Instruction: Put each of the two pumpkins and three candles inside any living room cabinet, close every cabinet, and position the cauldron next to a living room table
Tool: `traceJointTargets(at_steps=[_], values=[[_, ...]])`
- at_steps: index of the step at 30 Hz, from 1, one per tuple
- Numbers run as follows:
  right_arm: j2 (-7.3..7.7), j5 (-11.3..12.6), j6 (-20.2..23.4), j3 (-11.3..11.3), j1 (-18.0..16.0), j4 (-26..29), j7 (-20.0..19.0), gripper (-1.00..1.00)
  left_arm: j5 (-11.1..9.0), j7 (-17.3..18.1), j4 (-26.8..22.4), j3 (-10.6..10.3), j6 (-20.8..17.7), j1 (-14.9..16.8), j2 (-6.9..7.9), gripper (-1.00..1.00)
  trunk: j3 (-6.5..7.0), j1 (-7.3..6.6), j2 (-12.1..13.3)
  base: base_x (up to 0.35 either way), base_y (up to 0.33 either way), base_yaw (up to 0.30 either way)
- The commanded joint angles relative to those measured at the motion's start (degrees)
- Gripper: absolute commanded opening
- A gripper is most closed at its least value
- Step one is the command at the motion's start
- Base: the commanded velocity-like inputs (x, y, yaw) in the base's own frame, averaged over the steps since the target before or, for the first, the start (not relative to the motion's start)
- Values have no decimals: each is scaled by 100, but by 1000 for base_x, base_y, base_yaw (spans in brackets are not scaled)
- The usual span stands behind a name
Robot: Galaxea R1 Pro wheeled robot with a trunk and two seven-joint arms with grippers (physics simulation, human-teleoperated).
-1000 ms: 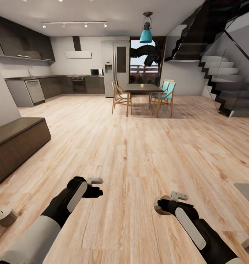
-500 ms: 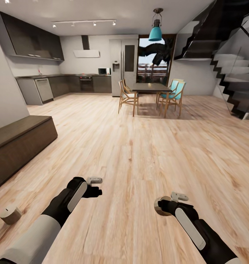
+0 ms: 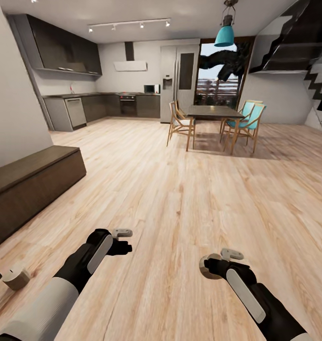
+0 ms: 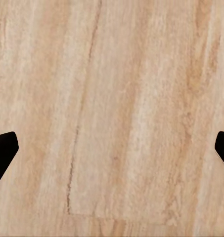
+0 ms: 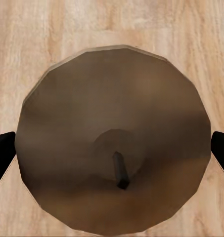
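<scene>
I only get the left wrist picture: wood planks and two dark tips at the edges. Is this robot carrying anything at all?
Observer: Yes. Its right pincer is shut on a tan candle.
Operator: Are there more candles about?
Observer: A second candle sits on the floor, near the robot's left side.
Operator: Where could they go?
Observer: A long dark cabinet stands along the wall to the robot's left; I see no drawer pulled out.

Head view panned left, more cabinet (image 3: 33, 189) now visible
</scene>
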State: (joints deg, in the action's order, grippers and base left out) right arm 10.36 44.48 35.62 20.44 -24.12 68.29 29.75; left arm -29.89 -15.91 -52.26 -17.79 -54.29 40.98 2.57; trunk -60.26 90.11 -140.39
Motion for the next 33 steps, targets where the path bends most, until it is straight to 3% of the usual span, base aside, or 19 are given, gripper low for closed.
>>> traceJointTargets(at_steps=[1,26,33], values=[[6,47,-3,17,-5,9,58,-100,-60,-56,-5,-23,-11,6,6,100,-12,2,-3,303,-173,217],[-14,43,-11,27,-5,2,59,-100,-60,-53,-5,-31,-14,-2,-2,100,-164,2,-3,300,-166,217],[-17,38,-11,27,-5,0,63,-100,-60,-71,-8,-32,-20,-2,-12,100,-152,-64,118,81,-40,217]])
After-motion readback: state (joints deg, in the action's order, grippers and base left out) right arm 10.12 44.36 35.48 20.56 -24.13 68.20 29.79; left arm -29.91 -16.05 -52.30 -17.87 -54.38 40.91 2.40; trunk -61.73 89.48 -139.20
